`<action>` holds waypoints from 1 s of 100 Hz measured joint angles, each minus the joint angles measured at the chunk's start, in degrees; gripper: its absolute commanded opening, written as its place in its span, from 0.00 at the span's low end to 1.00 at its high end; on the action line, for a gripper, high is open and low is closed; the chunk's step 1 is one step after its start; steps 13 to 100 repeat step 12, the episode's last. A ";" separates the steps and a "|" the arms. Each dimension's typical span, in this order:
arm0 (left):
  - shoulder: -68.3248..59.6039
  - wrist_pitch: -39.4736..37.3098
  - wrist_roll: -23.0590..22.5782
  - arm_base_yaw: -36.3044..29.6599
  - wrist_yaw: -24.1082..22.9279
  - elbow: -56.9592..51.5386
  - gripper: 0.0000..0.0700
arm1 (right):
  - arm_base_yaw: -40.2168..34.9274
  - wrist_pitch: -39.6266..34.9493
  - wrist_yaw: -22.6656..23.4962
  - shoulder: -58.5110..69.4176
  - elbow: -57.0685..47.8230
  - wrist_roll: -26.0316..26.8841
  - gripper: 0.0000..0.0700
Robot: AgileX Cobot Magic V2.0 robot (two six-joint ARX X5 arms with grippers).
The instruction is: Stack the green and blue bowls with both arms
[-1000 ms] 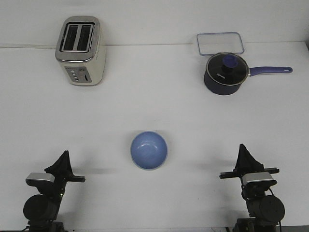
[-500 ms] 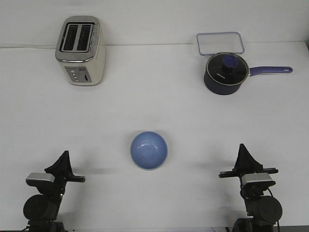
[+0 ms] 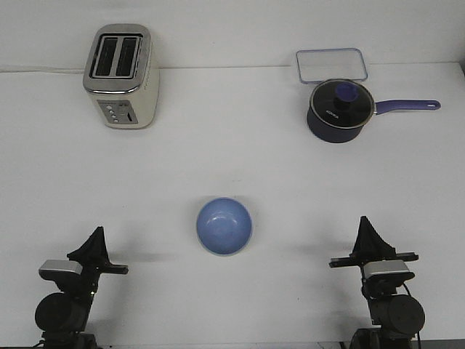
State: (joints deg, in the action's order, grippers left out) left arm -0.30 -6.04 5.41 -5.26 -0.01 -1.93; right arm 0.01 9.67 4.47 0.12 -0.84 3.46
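Blue bowl: the small round light periwinkle-blue bowl (image 3: 224,226) sits upright and open side up on the white table (image 3: 232,153), near the front edge, roughly midway between my two arms and clear of both.

Green bowl: I see no pale mint-green bowl anywhere in the front view. A thin pale rim shows around the blue bowl's edge, so the green one may be nested beneath it; I cannot tell.

Left gripper: my black pointed left gripper (image 3: 96,241) rests low at the front left, holding nothing. The fingers look pressed into one point, but from this angle I cannot tell for sure.

Right gripper: my black pointed right gripper (image 3: 365,230) rests at the front right, also empty; the same doubt applies.

Surroundings: a cream and chrome two-slot toaster (image 3: 121,76) stands at the back left; a dark navy saucepan with a glass lid (image 3: 340,110) and a clear rectangular lidded container (image 3: 330,65) sit at the back right, all well apart from the bowl.

Step in hand, my judgement: either the stack is done and I am parked, or a bowl is missing.

Doing it well: confirm two rims before moving. If I reach, I open wide, approach the rim from the side, and avoid nudging the bowl.
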 measured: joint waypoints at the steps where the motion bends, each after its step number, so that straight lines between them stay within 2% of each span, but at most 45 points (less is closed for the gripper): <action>1: 0.00 0.00 0.00 0.00 0.02 0.00 0.02 | 0.00 0.00 0.00 0.00 0.00 0.00 0.00; 100: 0.00 0.00 0.00 0.00 0.00 0.00 0.02 | 0.00 0.00 0.00 0.00 0.00 0.00 0.00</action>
